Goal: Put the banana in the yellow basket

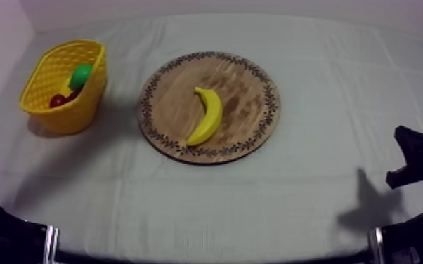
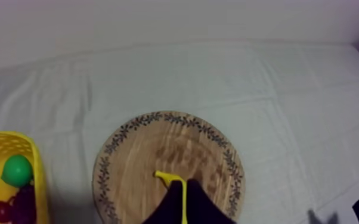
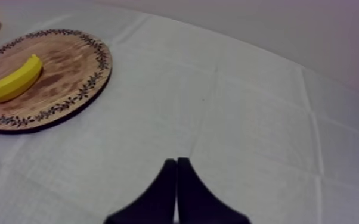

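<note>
The banana (image 1: 207, 116) lies flat on the board (image 1: 253, 84), about its middle, with nothing touching it. The basket (image 1: 63, 116) stands well left of the board, apart from it, and holds a green fruit (image 1: 81, 74), a small red fruit (image 1: 57, 101) and grapes (image 2: 24, 199). The left gripper (image 2: 183, 186) sits back from the board on its near side. Its fingers are pressed together into a narrow wedge with nothing in them; in the left wrist view the wedge hides part of the banana, and a thin strip of yellow shows along its seam. The right gripper (image 3: 176, 162) is over bare cloth (image 3: 247, 119), well right of the board, fingers likewise pressed together on nothing
</note>
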Tool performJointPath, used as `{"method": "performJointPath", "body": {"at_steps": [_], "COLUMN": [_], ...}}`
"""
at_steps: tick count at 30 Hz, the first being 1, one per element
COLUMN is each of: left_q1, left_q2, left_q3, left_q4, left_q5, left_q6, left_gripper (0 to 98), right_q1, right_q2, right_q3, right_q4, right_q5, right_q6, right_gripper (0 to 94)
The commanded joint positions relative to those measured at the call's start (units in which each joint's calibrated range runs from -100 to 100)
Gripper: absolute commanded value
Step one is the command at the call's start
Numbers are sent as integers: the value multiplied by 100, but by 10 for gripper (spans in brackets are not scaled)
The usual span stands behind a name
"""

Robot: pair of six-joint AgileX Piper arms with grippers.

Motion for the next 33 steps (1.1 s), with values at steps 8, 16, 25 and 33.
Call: {"method": "performJointPath", "body": {"at_steps": [8, 16, 25, 33], "left_q1": [133, 197, 266, 159], "left_q2": [1111, 1665, 1840, 1890], "left_q3": [-633, -893, -1029, -1125], "left_q4": [-49, 79, 105, 233], "left_q5": [325, 384, 314, 72], "left_q6": [341, 386, 275, 174], "left_gripper": [0, 0, 215, 650], "right_q1": [0, 0, 0, 0], "right_q2": [0, 0, 0, 0], "right_q3": [-3, -3, -3, -3], "right_q4": [1, 1, 1, 1], "right_q5": [-1, -1, -1, -1], "right_q6": [1, 2, -2, -3], "right_gripper": [3, 3, 3, 3]}}
